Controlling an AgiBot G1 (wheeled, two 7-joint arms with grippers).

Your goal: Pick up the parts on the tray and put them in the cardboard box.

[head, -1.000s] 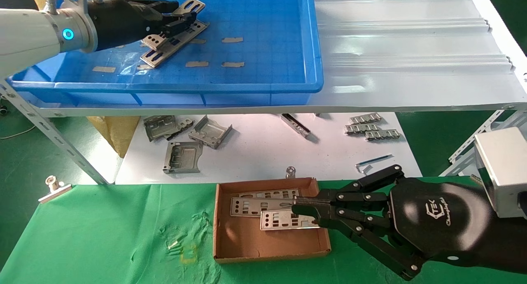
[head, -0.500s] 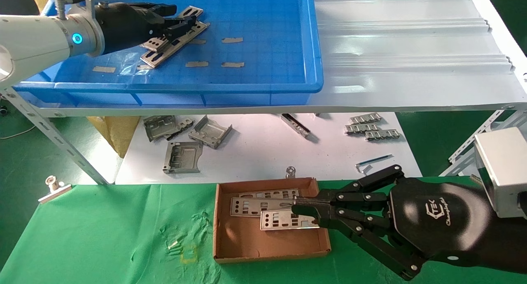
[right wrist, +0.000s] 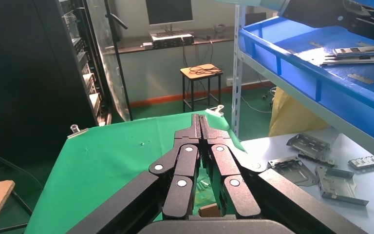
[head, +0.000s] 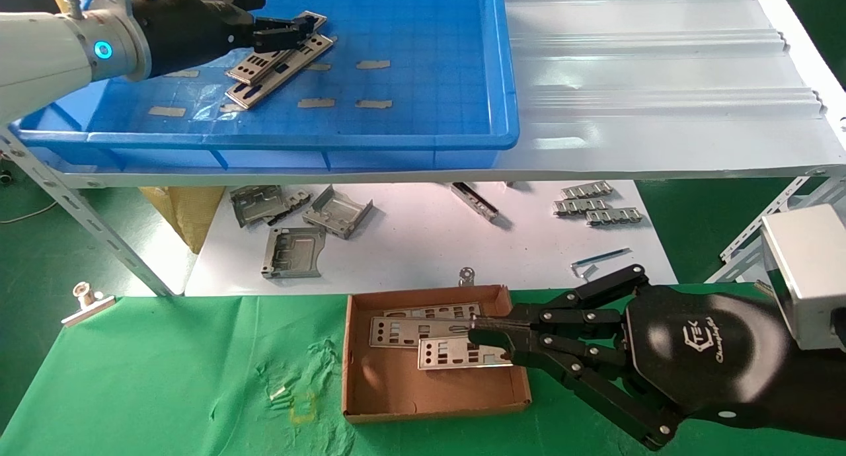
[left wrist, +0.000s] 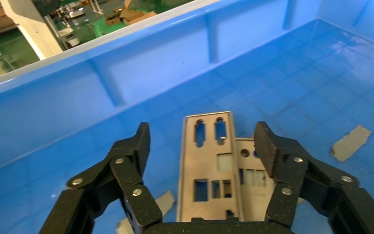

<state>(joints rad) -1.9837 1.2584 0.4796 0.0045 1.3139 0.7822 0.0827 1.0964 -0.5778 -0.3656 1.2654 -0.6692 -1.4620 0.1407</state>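
Left gripper: the left gripper (left wrist: 202, 146) hangs inside the tray (head: 423, 135), at its far left part, fingers spread wide on both sides of the top plate, holding nothing.
Right gripper: the right gripper (head: 486, 340) rests over the right side of the cardboard box (head: 396, 396), below the tray's near rim; its black fingers are pressed together and nothing sits between them.
Done: three plates in the box (head: 423, 330) lie flat and overlapping.
Left: the plates in the tray (head: 281, 63), at least two, stacked aslant; I judge the task about half finished.
Plates: thin silver sheet metal, long rectangles with punched oval, round and square holes, a little shiny.
Tray surface: smooth bright blue plastic, grid floor, low raised walls, some tan tape pieces (head: 373, 65) to the right of the stack.
Box: brown matte cardboard, shallow, no lid.
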